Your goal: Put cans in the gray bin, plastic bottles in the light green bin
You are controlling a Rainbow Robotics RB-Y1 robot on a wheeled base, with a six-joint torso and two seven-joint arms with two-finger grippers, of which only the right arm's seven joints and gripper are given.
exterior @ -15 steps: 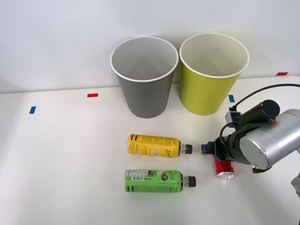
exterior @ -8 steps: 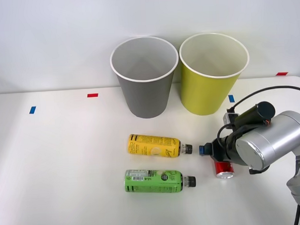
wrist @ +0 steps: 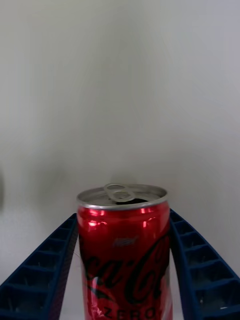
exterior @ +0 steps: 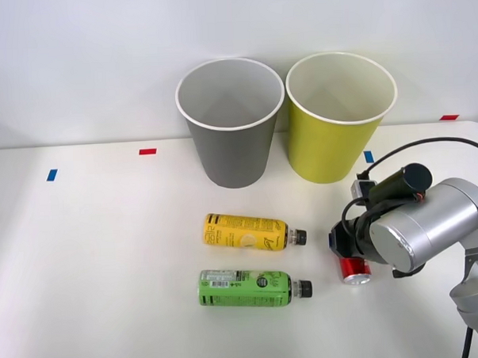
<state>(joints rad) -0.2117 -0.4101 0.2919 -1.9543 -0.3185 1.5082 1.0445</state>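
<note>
Looking through the wrist view, we see the right gripper [wrist: 122, 270] with both blue fingers [wrist: 40, 270] pressed against the red Coca-Cola Zero can [wrist: 122, 250], tab hole open. From the front, our silver arm [exterior: 420, 234] hides most of that can [exterior: 356, 272], lying at 3 o'clock from the green bottle [exterior: 252, 288].

White desk [exterior: 92, 257] met a plain pale wall [exterior: 75, 59]; red [exterior: 147, 151] and blue tape marks [exterior: 51, 174] dotted it.
</note>
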